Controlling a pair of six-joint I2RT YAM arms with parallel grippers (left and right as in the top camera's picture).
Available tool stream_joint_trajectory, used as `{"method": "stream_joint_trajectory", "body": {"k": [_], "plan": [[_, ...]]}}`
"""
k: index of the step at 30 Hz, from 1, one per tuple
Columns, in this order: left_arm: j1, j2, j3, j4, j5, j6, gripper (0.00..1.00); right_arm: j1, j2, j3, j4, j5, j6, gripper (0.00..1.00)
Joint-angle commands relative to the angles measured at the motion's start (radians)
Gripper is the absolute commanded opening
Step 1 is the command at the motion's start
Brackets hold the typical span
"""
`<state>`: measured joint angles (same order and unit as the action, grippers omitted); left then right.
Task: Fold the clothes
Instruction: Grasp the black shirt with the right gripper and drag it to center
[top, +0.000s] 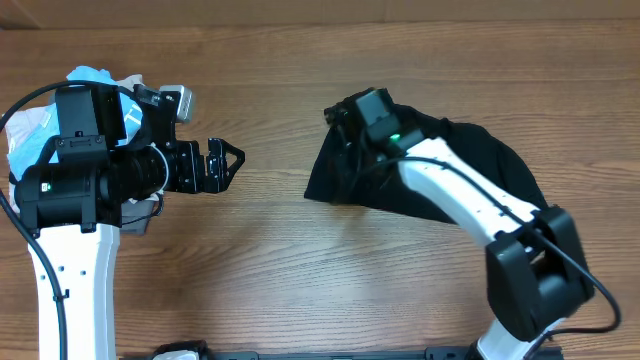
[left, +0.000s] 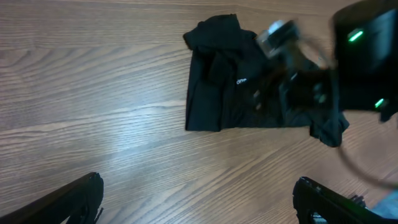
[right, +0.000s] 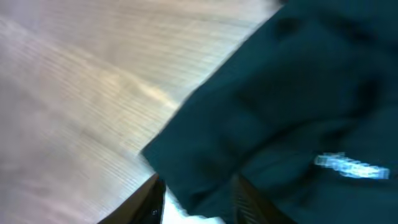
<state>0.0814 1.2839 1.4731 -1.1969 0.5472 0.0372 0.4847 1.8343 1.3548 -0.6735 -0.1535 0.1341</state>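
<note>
My white-link, black-jointed left arm (top: 65, 285) trails a thin black cable (top: 20, 102). White-and-black right arm (top: 455, 190) matches, w/ small green LED (top: 394, 138) lit.

Overhead looks straight down; left wrist views the black shirt (left: 214, 93) from afar, right wrist up close.

two arms at the table, seen from overhead: the left arm (top: 70, 280) rises from the near left corner, its white link upright and its black wrist (top: 120, 175) turned toward the middle. the left gripper (top: 232, 165) points right, tilted about halfway down, jaws spread wide; its own camera shows one finger (left: 74, 196) at each lower corner. the right arm (top: 455, 195) reaches from a bent black elbow (top: 535, 270) at near right, up and left to a green-lit wrist (top: 380, 120). the right gripper (top: 345, 130) tips downward, its fingers (right: 152, 199) standing somewhat apart in a blurred wrist view.
</note>
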Motion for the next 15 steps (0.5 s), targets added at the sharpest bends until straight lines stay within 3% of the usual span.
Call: {"method": "stream_joint_trajectory", "body": {"k": [1,3,5,6,11,15], "plan": [[-0.037,0.018,0.027,0.01,0.004,0.027,0.99,-0.135,-0.113,0.009,0.01,0.056,0.072,0.51],[-0.071,0.037,0.027,0.023,0.004,0.026,0.8,-0.219,-0.144,0.009,0.008,0.019,0.112,0.62],[-0.121,0.071,0.027,0.044,0.003,0.026,0.63,-0.315,-0.166,0.009,-0.005,-0.042,0.137,0.65],[-0.147,0.092,0.027,0.055,0.003,0.025,0.59,-0.359,-0.171,0.009,-0.018,-0.073,0.148,0.65],[-0.311,0.258,0.027,0.123,-0.016,0.004,0.52,-0.565,-0.172,0.007,-0.137,-0.159,0.265,0.65],[-0.424,0.444,0.027,0.204,-0.089,-0.022,0.5,-0.671,-0.172,0.007,-0.229,-0.197,0.267,0.69]]}}
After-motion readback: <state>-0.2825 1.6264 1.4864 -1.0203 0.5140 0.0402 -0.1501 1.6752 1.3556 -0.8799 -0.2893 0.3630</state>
